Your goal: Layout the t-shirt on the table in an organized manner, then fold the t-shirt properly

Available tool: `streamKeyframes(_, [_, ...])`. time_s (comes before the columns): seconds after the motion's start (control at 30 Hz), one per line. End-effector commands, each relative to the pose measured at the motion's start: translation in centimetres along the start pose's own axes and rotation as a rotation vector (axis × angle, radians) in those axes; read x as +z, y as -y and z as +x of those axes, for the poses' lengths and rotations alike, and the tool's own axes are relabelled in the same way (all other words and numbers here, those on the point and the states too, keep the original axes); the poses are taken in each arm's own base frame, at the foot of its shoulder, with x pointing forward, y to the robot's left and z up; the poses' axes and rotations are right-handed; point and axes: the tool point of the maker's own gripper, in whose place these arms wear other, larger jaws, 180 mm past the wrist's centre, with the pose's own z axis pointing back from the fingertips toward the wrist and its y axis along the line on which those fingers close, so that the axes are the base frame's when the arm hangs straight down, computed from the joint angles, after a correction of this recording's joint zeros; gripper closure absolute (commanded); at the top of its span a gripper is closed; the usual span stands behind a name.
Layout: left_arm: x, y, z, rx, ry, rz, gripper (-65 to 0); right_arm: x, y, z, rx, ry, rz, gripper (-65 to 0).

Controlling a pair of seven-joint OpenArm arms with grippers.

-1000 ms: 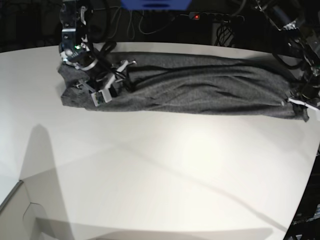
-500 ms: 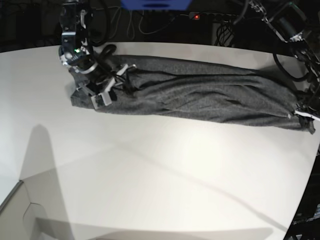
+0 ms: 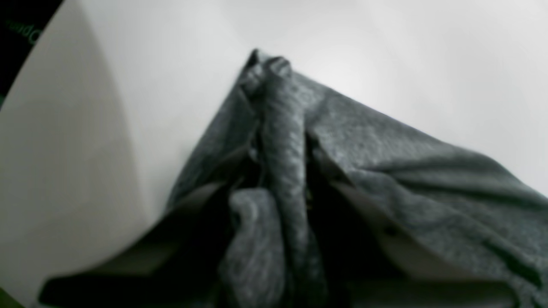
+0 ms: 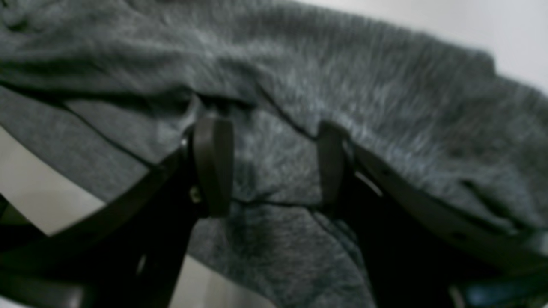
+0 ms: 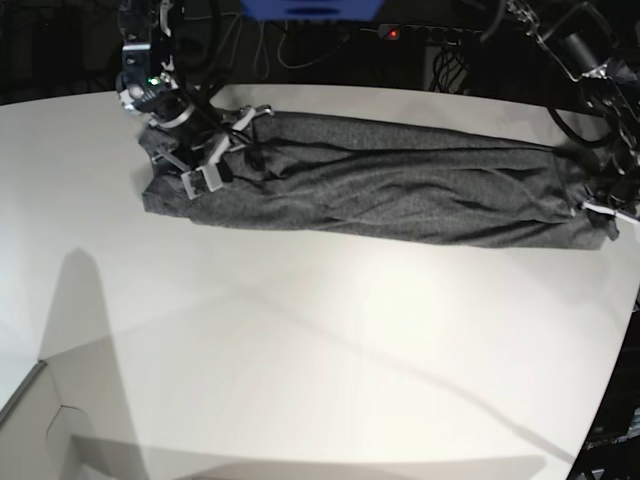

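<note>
The dark grey t-shirt (image 5: 400,190) lies stretched in a long bunched band across the far part of the white table (image 5: 300,350). At its right end, my left gripper (image 5: 600,212) is shut on a gathered ridge of the cloth. The left wrist view shows that gripper (image 3: 282,145) pinching the t-shirt (image 3: 406,162) well above the table (image 3: 107,128). My right gripper (image 5: 222,150) sits over the shirt's left end. In the right wrist view its jaws (image 4: 272,167) stand wide apart, with the t-shirt (image 4: 342,64) lying flat between and behind the fingers (image 4: 212,167).
Dark cables and a power strip with a red light (image 5: 393,33) run behind the table's curved far edge. The table's right edge (image 5: 622,340) falls away close to the left arm. A pale box corner (image 5: 40,420) shows at the lower left.
My right gripper has stayed almost in place. The shirt's left end has drawn in to the right. The right end dipped toward the front, then came back.
</note>
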Motion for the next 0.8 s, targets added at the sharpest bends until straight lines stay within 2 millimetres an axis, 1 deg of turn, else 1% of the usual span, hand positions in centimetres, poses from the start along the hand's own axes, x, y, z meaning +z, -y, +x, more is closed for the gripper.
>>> streamKeyframes(0.0, [0.2,-0.2,3.2,-0.013,0.079,0.000,0.0,0.1,0.0,1.0,-0.002,0.041,0.004,-31.8])
streamKeyframes(0.17, [-0.4,-1.8,3.0,0.002,0.044,0.017,0.0,0.1,0.0,0.8,-0.003,0.036,0.004,-31.8])
streamKeyframes(0.3, [-1.2,-2.2,3.3,0.025,0.033,0.016,0.0,0.1,0.0,0.9,-0.002,0.038,0.004,-31.8])
streamKeyframes(0.37, [-1.3,-2.4,3.1,0.024,0.023,0.018,0.0,0.1,0.1,0.9,-0.002,0.038,0.002,-31.8])
streamKeyframes(0.43, [-1.5,-2.1,3.1,-0.004,0.011,0.014,0.0,0.1,0.1,0.9,-0.002,0.038,0.002,-31.7])
streamKeyframes(0.6, [-2.8,-0.3,2.7,-0.185,0.000,0.022,-0.1,0.1,0.1,0.9,-0.002,0.039,0.001,-31.6])
streamKeyframes(0.7, [-3.0,-0.4,2.0,-0.237,-0.024,0.046,-0.1,0.3,0.6,0.8,0.011,0.033,-0.004,-31.5])
streamKeyframes(0.77, [-3.0,-0.5,1.9,-0.256,-0.032,0.059,-0.1,0.3,0.7,0.8,0.018,0.030,-0.005,-31.5])
